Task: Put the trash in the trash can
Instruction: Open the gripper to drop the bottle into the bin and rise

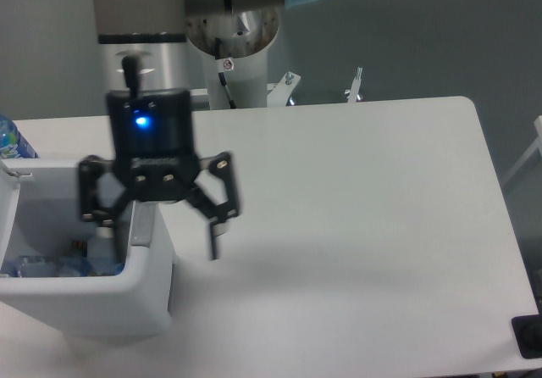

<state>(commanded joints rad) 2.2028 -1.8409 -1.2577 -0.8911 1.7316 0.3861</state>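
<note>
The black two-finger pincer (158,232) hangs wide open and empty over the right wall of the white boxy plastic trash can (93,297) at the tabletop's (356,208) front-left corner. Bluish clear-plastic trash (51,265) looks already inside: light, crinkly, slippery stuff, so I'd pinch a bottle mid-body.

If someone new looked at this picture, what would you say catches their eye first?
Most likely the black gripper with its glowing blue light, hanging open over the right rim of the white trash can at the lower left. Inside the can, something clear with blue shows on the bottom. A labelled bottle peeks in at the left edge, and the table spreads white to the right.
</note>
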